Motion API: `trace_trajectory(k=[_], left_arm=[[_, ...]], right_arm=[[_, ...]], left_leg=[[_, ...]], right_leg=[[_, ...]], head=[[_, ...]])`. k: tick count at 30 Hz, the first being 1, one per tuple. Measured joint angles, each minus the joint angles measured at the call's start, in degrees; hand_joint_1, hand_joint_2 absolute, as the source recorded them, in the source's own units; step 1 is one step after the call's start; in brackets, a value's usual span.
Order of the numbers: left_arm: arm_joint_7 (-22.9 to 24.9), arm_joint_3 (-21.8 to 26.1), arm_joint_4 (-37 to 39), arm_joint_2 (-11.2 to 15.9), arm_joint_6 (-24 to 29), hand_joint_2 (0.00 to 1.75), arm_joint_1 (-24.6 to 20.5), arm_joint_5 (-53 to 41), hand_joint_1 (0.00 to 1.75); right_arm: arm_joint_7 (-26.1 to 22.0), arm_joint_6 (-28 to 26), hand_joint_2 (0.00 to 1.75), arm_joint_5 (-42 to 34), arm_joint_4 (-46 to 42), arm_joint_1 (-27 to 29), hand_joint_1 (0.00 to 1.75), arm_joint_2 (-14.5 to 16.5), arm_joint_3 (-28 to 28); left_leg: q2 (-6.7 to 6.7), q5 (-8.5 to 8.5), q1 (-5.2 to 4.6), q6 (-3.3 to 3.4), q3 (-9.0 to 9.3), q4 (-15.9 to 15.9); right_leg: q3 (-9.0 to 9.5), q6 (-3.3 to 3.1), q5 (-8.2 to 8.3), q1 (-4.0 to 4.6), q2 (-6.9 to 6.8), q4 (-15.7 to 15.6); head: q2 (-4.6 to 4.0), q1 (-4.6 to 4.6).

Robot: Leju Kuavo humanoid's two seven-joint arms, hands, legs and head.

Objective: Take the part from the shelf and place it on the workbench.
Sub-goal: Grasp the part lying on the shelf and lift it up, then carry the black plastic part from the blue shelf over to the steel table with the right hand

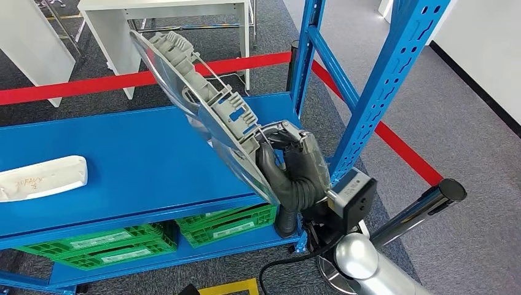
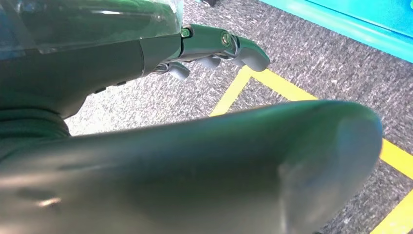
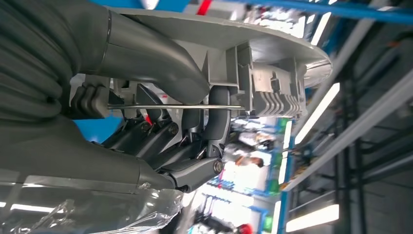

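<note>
Carry step: right hand [image 1: 289,163] fingers clamped on grey part [image 1: 203,104], lifted over shelf's [image 1: 135,160] right edge. Left hand [image 2: 214,48] fingers apart, idle. Next: turn to bench.

Part [image 1: 203,104] tilted over shelf deck [image 1: 147,166], held at its lower end by right hand [image 1: 289,163], near upright post [image 1: 381,92] on right. Flat piece [image 1: 43,178] lies on deck, far left. Crates [image 1: 153,236] on lower level under deck. Barrier tape [image 1: 123,80] behind shelf, tables [image 1: 166,24] beyond it.
</note>
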Motion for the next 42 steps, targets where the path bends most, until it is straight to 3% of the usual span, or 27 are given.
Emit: trace_trajectory(k=[10, 17, 21, 28, 32, 42], left_arm=[[-1.77, -0.03, 0.21, -0.34, 2.53, 0.0, 0.2, -0.2, 0.0], [-2.67, -0.06, 0.33, -0.5, 3.56, 0.0, 0.22, -0.98, 0.0], [-2.98, -0.09, 0.39, -0.85, 3.85, 0.0, 0.22, -1.05, 0.0], [-3.13, -0.11, 0.54, -1.33, 4.58, 0.0, 0.31, -0.49, 0.0], [-3.0, -0.11, 0.69, -1.72, 3.63, 1.75, 0.34, 0.3, 0.0], [-3.98, -0.11, 0.89, -1.65, 1.66, 1.75, 0.03, 0.33, 0.0]], right_arm=[[-7.95, 8.76, 1.75, -18.55, -7.39, 2.25, 1.75, -1.84, -2.58], [-11.78, 16.42, 1.75, -27.37, -8.83, 3.16, 1.75, -1.97, -4.15], [-12.79, 20.58, 1.75, -30.55, -9.01, 3.3, 1.75, -1.92, -4.69], [-12.97, 23.16, 1.75, -32.41, -9.0, 3.38, 1.75, -1.85, -5.48], [-13.81, 26.51, 1.75, -34.42, -8.94, 3.37, 1.75, -1.47, -5.99], [-13.32, 28.44, 1.75, -33.85, -8.29, 3.23, 1.75, -0.64, -6.68]], left_leg=[[-0.01, -0.02, 0.0, 0.01, 0.0, 0.0], [-0.01, -0.02, 0.0, 0.01, 0.0, 0.0], [-0.01, -0.02, -0.01, 0.01, 0.0, 0.0], [-0.01, -0.03, -0.01, 0.01, 0.0, 0.0], [-0.01, -0.03, -0.01, 0.02, 0.0, 0.0], [-0.02, -0.03, -0.01, 0.01, 0.0, 0.0]], right_leg=[[0.01, 0.02, -0.05, 0.0, 0.0, 0.0], [0.02, 0.03, -0.05, 0.0, 0.0, 0.0], [0.03, 0.04, -0.06, 0.0, 0.0, 0.0], [0.03, 0.04, -0.06, 0.0, 0.0, 0.0], [0.03, 0.04, -0.06, 0.0, 0.0, 0.0], [0.04, 0.04, -0.07, 0.0, -0.01, 0.0]], head=[[0.0, 0.0], [0.0, 0.01], [0.0, 0.01], [0.0, 0.01], [0.0, 0.01], [0.0, 0.01]])
